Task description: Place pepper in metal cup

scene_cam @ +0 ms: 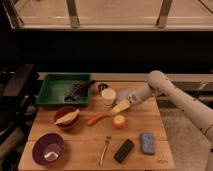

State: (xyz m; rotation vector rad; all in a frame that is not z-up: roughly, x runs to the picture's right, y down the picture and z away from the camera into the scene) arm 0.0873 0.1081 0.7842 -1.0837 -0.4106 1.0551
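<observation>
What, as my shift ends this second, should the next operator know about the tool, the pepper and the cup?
The tool is low over the table, right of the cup, near the pepper's right end.
The pepper lies on the table between the red bowl and the round fruit.
Done: nothing yet.
Left: grasp the pepper, lift it, put it in the cup.
</observation>
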